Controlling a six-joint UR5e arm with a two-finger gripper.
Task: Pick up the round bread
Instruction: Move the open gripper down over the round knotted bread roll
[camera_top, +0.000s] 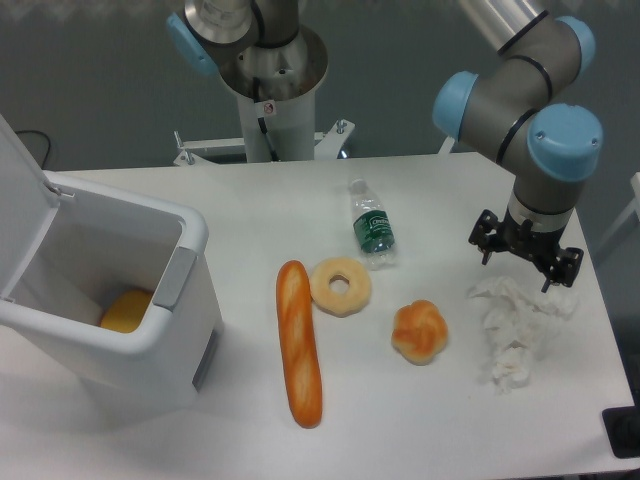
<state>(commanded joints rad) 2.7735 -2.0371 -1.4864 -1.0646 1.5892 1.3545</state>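
The round bread (420, 332), a golden-orange bun with a knotted top, is seen lying on the white worktop (250, 215), right of centre and toward the front. Just to its left and slightly behind, a pale ring-shaped bread (341, 286) is placed, and this ring touches or nearly touches a long orange baguette (299, 343) laid lengthwise toward the front edge. A small plastic water bottle (372, 226) with a green label is laid on its side behind the ring. To the right of the bun, apart from it, a crumpled white tissue (514, 331) is spread. The pincer (526, 257) is held above the upper end of the tissue, well apart from the bun, with its black fingers (487, 243) spread wide and nothing held between them. At the left, a white bin (170, 300) with its lid raised is stood on the worktop, and a yellow-orange rounded object (126, 310) is seen inside it.
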